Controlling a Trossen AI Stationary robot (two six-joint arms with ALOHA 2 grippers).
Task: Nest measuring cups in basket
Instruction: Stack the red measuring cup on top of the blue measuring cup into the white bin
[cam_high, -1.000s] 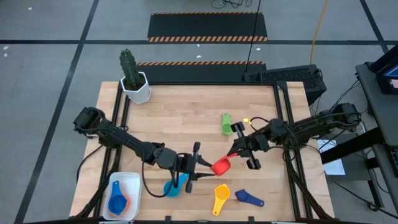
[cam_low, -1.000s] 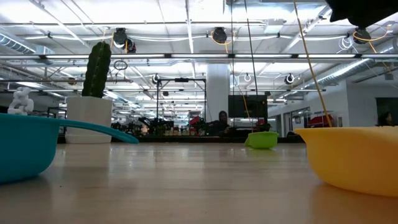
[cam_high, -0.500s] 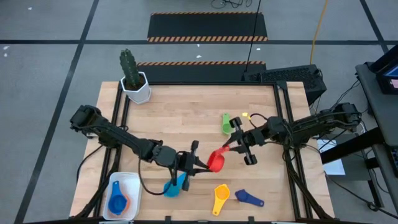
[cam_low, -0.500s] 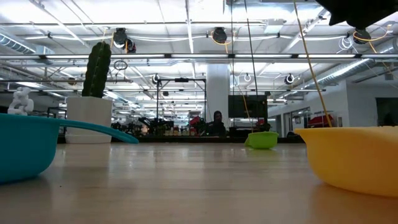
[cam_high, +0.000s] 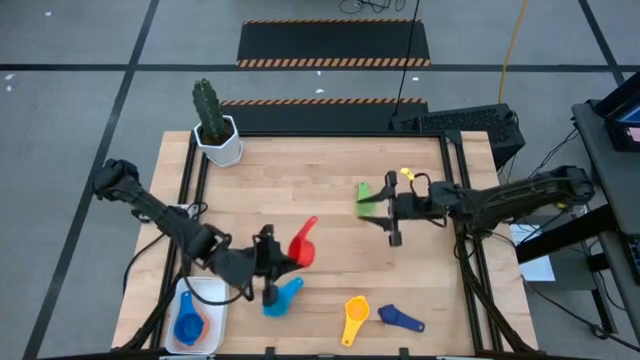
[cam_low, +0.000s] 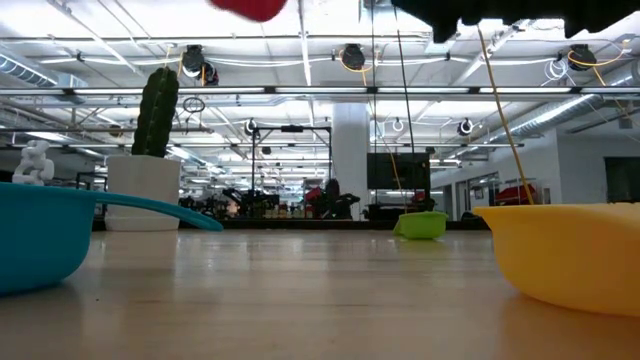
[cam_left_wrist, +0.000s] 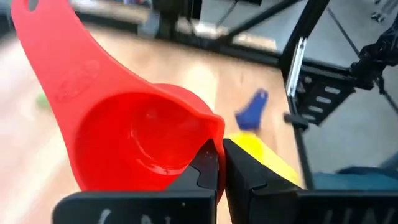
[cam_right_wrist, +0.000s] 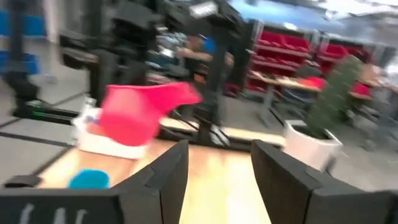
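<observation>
Where left gripper (cam_high: 277, 263) pinches: red cup (cam_high: 301, 243) rim

Red plastic measuring cup (cam_high: 301, 244) is lifted clear of the tabletop (cam_high: 300, 180), pinched at its rim. Light blue cup (cam_high: 281, 297), yellow cup (cam_high: 354, 317) and dark blue cup (cam_high: 400, 319) lie along the near edge. Green cup (cam_high: 366, 197) lies right of centre. White shallow plastic basket (cam_high: 214, 292), near-left corner, contains nested blue (cam_high: 187, 326) and orange cups.

A robotics lab or workshop: taped floor (cam_high: 80, 120), ceiling strip lights (cam_low: 300, 40) (red parts bins (cam_right_wrist: 273, 56) behind).
</observation>
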